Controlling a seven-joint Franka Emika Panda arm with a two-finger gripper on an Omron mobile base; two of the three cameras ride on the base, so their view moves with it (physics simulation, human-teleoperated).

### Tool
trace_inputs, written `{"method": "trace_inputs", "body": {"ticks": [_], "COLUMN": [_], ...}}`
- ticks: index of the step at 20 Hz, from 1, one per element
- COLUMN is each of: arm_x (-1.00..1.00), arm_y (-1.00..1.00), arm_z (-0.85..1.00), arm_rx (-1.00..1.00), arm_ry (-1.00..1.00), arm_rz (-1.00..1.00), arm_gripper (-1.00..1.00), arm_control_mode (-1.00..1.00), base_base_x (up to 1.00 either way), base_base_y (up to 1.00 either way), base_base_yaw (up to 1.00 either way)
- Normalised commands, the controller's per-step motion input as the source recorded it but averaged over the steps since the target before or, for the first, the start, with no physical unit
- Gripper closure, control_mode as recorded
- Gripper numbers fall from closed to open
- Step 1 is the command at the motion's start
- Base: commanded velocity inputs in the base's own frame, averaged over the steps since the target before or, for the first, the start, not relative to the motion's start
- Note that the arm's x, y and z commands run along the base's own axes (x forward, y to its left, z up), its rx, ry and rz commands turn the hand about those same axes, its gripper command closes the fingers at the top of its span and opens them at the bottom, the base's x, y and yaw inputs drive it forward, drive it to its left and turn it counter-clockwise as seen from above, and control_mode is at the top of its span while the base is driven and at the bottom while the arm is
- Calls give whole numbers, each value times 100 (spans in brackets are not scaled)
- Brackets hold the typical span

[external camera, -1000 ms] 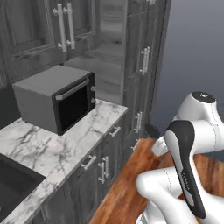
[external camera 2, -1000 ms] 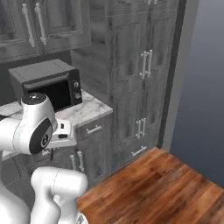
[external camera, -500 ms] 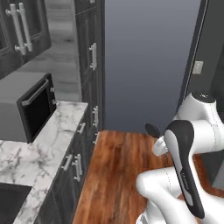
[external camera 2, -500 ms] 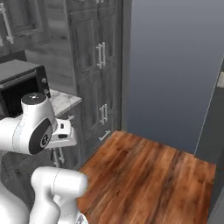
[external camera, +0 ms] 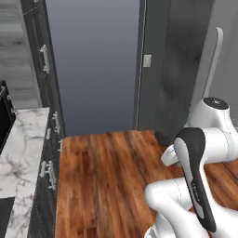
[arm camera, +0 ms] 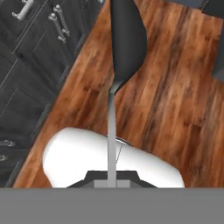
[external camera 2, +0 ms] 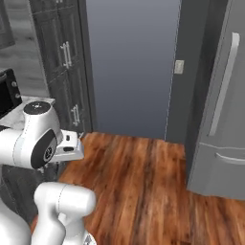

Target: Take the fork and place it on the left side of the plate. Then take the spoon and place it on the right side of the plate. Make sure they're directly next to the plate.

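Note:
The spoon [arm camera: 127, 39] is dark grey, with an oval bowl and a thin straight handle. In the hand view its handle runs down into my gripper [arm camera: 112, 178], which is shut on the handle's end. The bowl points away from the hand and hangs over the wooden floor. In the left base view, a dark oval beside my forearm looks like the spoon's bowl [external camera: 162, 138]. The fork and the plate are out of view.
A marble counter [external camera: 18, 158] over dark cabinets [external camera: 49, 167] runs along the left, with the microwave's edge [external camera 2: 7, 95] behind it. A grey fridge [external camera 2: 220, 119] stands on the right. Wooden floor [external camera 2: 143, 182] lies ahead, before a blue-grey wall [external camera: 93, 65].
The base has turned, so the whole picture has shifted. The microwave and counter slid off to the left, and the floor, wall and fridge came into view. My gripper stays shut on the spoon.

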Motion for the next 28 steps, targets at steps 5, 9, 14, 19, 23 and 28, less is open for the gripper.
{"method": "trace_inputs", "body": {"ticks": [5, 9, 14, 19, 23, 28], "arm_x": [0, 0, 0, 0, 0, 0], "arm_y": [0, 0, 0, 0, 0, 0], "arm_z": [0, 0, 0, 0, 0, 0], "arm_rx": [0, 0, 0, 0, 0, 0], "arm_ry": [0, 0, 0, 0, 0, 0], "arm_rz": [0, 0, 0, 0, 0, 0], "arm_gripper": [100, 100, 100, 100, 100, 100], "arm_control_mode": [100, 100, 100, 100, 100, 100], "base_base_x": [-85, -92, -93, -90, -95, -94], "base_base_y": [-10, -24, -28, -37, -40, -40], "base_base_yaw": [-39, -28, -24, -13, -2, 0]}}
